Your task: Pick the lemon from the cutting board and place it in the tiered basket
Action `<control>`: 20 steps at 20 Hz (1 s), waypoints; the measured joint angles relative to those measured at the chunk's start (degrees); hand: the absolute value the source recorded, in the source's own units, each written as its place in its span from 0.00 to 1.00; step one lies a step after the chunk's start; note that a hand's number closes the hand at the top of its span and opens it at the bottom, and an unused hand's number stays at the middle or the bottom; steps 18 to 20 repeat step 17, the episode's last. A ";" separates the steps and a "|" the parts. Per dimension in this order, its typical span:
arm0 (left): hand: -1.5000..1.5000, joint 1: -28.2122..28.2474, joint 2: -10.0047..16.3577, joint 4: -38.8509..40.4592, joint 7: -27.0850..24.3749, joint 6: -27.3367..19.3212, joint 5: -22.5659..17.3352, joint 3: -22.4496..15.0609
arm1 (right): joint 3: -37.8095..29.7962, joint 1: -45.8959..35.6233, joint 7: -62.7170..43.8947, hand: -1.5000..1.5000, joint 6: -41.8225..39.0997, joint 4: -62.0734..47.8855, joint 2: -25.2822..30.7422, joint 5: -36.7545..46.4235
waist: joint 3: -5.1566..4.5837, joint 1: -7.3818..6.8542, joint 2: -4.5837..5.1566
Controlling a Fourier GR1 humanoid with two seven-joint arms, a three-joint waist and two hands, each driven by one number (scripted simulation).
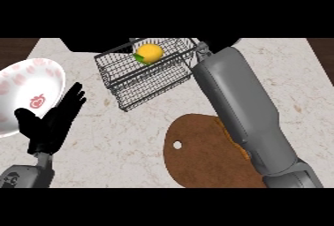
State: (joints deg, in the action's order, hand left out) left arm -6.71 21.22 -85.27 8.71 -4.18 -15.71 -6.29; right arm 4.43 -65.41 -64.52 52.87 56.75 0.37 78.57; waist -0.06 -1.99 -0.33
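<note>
The yellow lemon (pixel 149 53), with a green leaf at its side, lies inside the wire tiered basket (pixel 130 84) at the back of the counter. The round brown cutting board (pixel 202 163) sits at the front right with an orange-brown item on it, partly hidden under my right forearm. My right forearm (pixel 241 110) stretches over the board up to the basket's right rim. Its hand is almost wholly hidden there, close to the right of the lemon. At the left my left hand (pixel 51 123) rests open, fingers up, beside the plate.
A white plate (pixel 26 84) with a red pattern lies at the left edge, partly behind my left hand. A dark shape (pixel 91 43) sits behind the basket at the counter's far edge. Pale marble counter (pixel 124 145) shows between board and left hand.
</note>
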 measured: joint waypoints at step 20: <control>0.50 4.31 0.75 -1.88 0.56 -0.84 -0.48 2.54 | 4.76 25.82 -9.26 0.00 -8.29 43.88 -0.37 14.73 | 0.06 4.93 -1.50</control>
